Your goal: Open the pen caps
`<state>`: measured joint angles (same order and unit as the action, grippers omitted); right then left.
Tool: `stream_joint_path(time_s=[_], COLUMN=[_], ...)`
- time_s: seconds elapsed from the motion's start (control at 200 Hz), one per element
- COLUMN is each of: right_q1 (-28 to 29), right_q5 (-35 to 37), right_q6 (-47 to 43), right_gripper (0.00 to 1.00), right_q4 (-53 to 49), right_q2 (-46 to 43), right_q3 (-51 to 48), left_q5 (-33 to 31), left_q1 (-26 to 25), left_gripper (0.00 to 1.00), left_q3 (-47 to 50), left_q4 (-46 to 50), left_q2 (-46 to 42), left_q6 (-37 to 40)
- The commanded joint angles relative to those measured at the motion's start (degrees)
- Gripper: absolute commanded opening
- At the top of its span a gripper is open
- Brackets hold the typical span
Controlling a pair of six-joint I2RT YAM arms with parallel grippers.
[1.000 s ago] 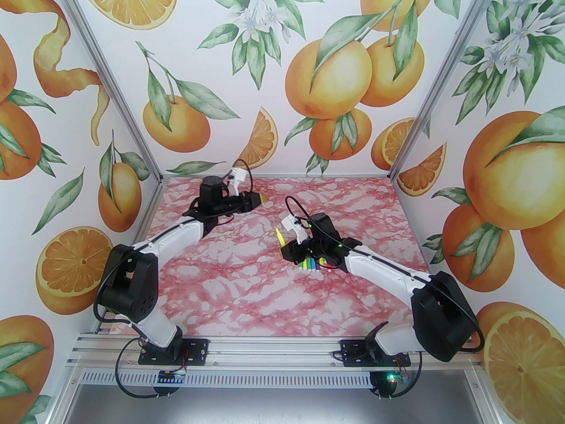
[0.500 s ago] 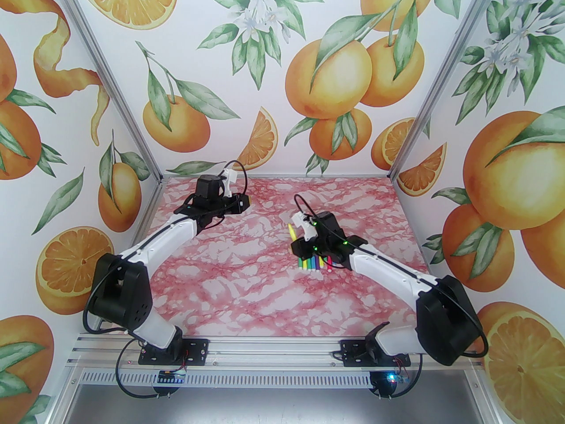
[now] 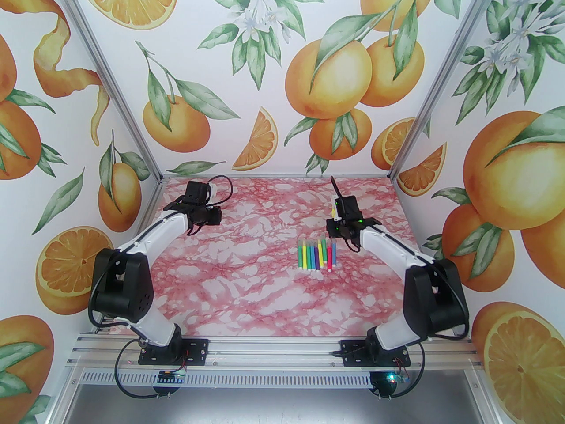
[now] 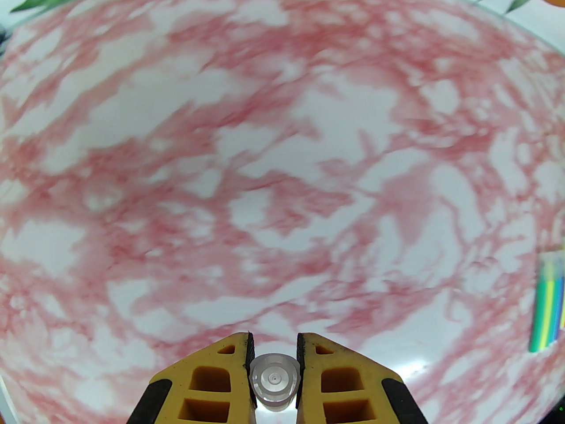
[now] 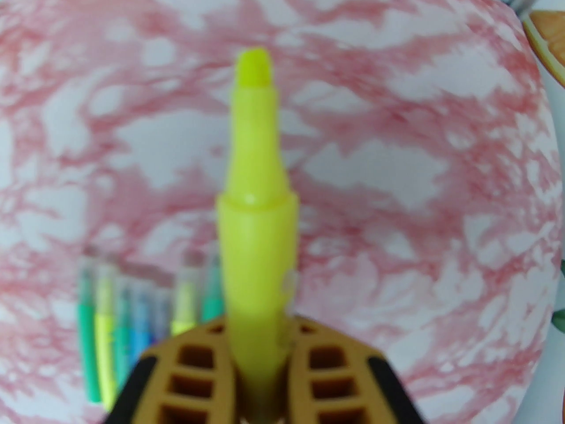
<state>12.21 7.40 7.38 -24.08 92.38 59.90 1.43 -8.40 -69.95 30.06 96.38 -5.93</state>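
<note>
From above, the pens (image 3: pixel 316 256) lie near the right gripper (image 3: pixel 333 227), and the left gripper (image 3: pixel 212 216) is well apart by the far-left wall (image 3: pixel 132 117), with bare table (image 3: pixel 247 294) between. In the left wrist view, the jaws pinch a clear cap (image 4: pixel 273 380), probably best dropped on that open stretch. In the right wrist view, the jaws clamp the uncapped yellow marker (image 5: pixel 256 228), probably best laid beside the row.
</note>
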Motion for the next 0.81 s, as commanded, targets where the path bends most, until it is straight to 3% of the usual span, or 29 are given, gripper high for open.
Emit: stream_joint_path(time_s=[0.0,0.625,0.801], right_q1=[-2.0,-11.8,-13.0], right_q5=[3.4,5.3,3.9], right_q6=[-1.2,-1.2,-0.4], right_gripper=[0.0,0.0,0.07], right_q4=[-2.5,-7.1,-7.2], right_q2=[2.9,13.6,15.3], right_q3=[2.1,7.9,8.2], left_q5=[-2.4,-0.8,-0.1], left_q1=[2.1,7.7,8.0], left_gripper=[0.0,0.0,0.0], left_q3=[-2.3,-8.7,-10.2], left_q4=[2.1,3.7,4.3], left_q2=[2.6,16.5,18.2], left_q6=[2.6,5.4,5.7])
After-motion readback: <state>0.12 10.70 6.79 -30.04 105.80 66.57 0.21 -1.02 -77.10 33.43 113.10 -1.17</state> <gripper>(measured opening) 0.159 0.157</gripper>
